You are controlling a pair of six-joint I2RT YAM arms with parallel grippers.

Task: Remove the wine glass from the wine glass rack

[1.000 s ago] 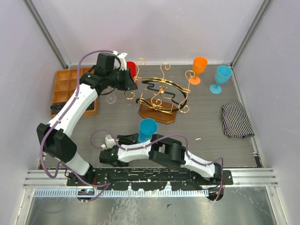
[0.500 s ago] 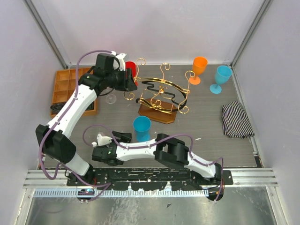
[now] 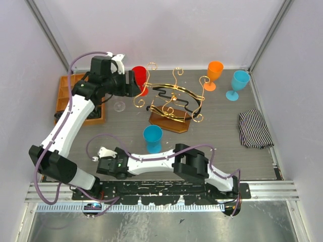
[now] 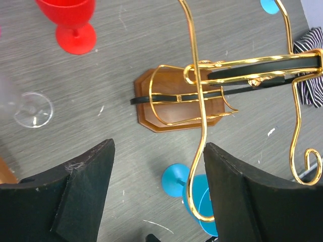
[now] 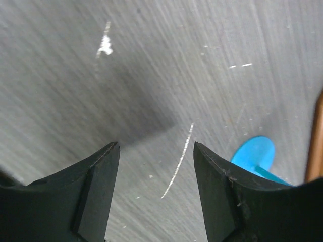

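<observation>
The gold wire wine glass rack [image 3: 174, 101] stands on its brown wooden base [image 4: 181, 106] mid-table, and I see no glass hanging on it. A red wine glass [image 3: 140, 77] stands on the table at its left [image 4: 74, 22]. My left gripper [image 3: 132, 86] is just left of that glass, open and empty [image 4: 159, 147], with a gold scroll arm [image 4: 202, 151] running past its right finger. A blue wine glass [image 3: 152, 137] stands upright in front of the rack. My right gripper [image 3: 103, 154] hovers low over the table to its left, open and empty [image 5: 155, 146].
A clear glass [image 3: 119, 106] stands beside the orange compartment tray [image 3: 68, 98] at the left. An orange glass [image 3: 214, 73] and another blue glass [image 3: 238, 83] stand at the back right. A striped cloth [image 3: 255, 129] lies at the right edge.
My left gripper opened and drew back to the left, away from the red glass. My right gripper let go of the blue glass, which now stands alone, and moved left.
</observation>
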